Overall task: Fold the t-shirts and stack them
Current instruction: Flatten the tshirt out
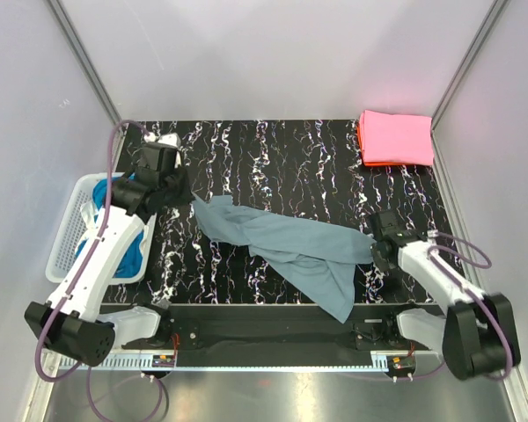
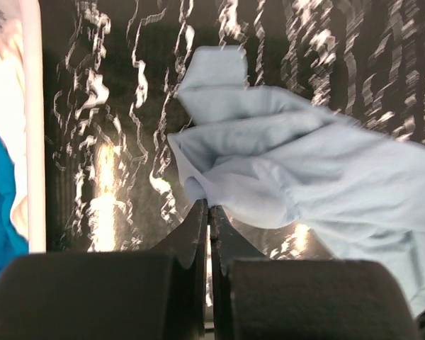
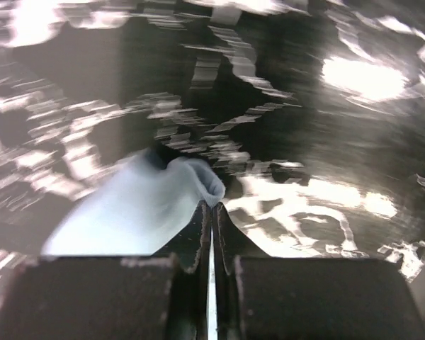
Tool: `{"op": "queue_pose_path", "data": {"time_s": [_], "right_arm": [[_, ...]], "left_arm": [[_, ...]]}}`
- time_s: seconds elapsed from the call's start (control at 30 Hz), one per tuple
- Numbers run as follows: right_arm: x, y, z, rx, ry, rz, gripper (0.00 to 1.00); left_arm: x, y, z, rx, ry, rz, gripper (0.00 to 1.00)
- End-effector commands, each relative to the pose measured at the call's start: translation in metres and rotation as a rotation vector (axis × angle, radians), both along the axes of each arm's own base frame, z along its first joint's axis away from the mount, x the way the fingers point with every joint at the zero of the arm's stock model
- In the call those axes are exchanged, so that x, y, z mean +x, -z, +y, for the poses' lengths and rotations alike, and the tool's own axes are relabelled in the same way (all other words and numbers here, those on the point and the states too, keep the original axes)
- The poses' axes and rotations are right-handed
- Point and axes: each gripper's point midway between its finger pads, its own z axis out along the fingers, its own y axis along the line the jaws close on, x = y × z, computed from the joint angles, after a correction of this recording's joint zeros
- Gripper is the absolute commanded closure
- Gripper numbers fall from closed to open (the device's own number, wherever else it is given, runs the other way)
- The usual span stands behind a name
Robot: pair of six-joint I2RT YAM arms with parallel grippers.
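At the left edge of the table (image 1: 273, 149) you see a white mesh basket (image 1: 66, 237). Your left gripper (image 1: 183, 192) is pressed together on a corner of the grey-blue t-shirt (image 1: 290, 246), which lies crumpled across the table's near middle. Your right gripper (image 1: 374, 246) pinches its other end. A folded pink t-shirt (image 1: 396, 136) sits in the table's far right corner.

1. Grey-blue t-shirt (image 1: 290, 246): unfolded, crumpled, stretched diagonally across table (image 1: 273, 149) centre, 1 end reaching near edge.
2. Pink t-shirt (image 1: 396, 137): folded rectangle, stacked on orange-red t-shirt (image 1: 361, 145), far right corner.
3. Bright blue t-shirts (image 1: 137, 255): bunched in basket (image 1: 64, 237), left.
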Motion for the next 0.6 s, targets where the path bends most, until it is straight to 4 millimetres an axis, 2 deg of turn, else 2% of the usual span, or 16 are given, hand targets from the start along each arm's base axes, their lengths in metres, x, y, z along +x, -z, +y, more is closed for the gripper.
{"op": "queue_pose_path", "data": {"time_s": [0.0, 0.03, 0.07, 0.1, 0.13, 0.17, 0.2, 0.23, 0.3, 0.33, 0.37, 0.4, 0.43, 0.47, 0.53, 0.57], "right_arm": [[0.057, -0.088, -0.010, -0.140, -0.172, -0.309, 1.00], [0.071, -0.137, -0.008, -0.195, -0.263, -0.385, 1.00], [0.075, -0.168, -0.009, -0.223, -0.297, -0.442, 1.00], [0.075, -0.204, -0.010, -0.250, -0.320, -0.512, 1.00], [0.074, -0.231, -0.011, -0.296, -0.379, -0.534, 1.00], [0.071, -0.286, -0.012, -0.314, -0.390, -0.618, 1.00], [0.069, -0.310, -0.009, -0.321, -0.425, -0.643, 1.00], [0.059, -0.359, -0.009, -0.354, -0.461, -0.716, 1.00], [0.053, -0.402, 0.002, -0.349, -0.547, -0.800, 1.00], [0.048, -0.420, 0.006, -0.369, -0.593, -0.827, 1.00], [0.036, -0.455, 0.008, -0.370, -0.610, -0.899, 1.00], [0.028, -0.470, 0.016, -0.353, -0.660, -0.936, 1.00], [0.010, -0.501, 0.017, -0.351, -0.672, -1.018, 1.00], [0.000, -0.505, 0.021, -0.337, -0.702, -1.024, 1.00], [-0.033, -0.534, 0.031, -0.311, -0.772, -1.130, 1.00], [-0.050, -0.537, 0.032, -0.298, -0.792, -1.146, 1.00]], "left_arm": [[0.015, -0.081, -0.007, -0.102, -0.018, -0.228, 1.00], [0.016, -0.115, -0.006, -0.128, -0.029, -0.302, 1.00], [0.015, -0.133, -0.005, -0.138, -0.037, -0.335, 1.00], [0.011, -0.146, -0.001, -0.140, -0.050, -0.344, 1.00], [0.003, -0.193, 0.000, -0.195, -0.056, -0.440, 1.00], [-0.004, -0.213, -0.001, -0.226, -0.052, -0.472, 1.00], [-0.014, -0.231, 0.001, -0.251, -0.051, -0.506, 1.00], [-0.028, -0.271, 0.004, -0.309, -0.053, -0.601, 1.00], [-0.047, -0.312, 0.009, -0.371, -0.056, -0.706, 1.00], [-0.065, -0.341, 0.013, -0.428, -0.052, -0.787, 1.00], [-0.080, -0.365, 0.012, -0.485, -0.023, -0.861, 1.00], [-0.092, -0.378, 0.012, -0.526, -0.006, -0.903, 1.00], [-0.101, -0.386, 0.009, -0.590, 0.008, -0.916, 1.00], [-0.124, -0.398, 0.004, -0.646, 0.072, -0.950, 1.00], [-0.142, -0.399, -0.001, -0.726, 0.104, -0.930, 1.00], [-0.164, -0.400, -0.002, -0.760, 0.146, -0.934, 1.00]]}}
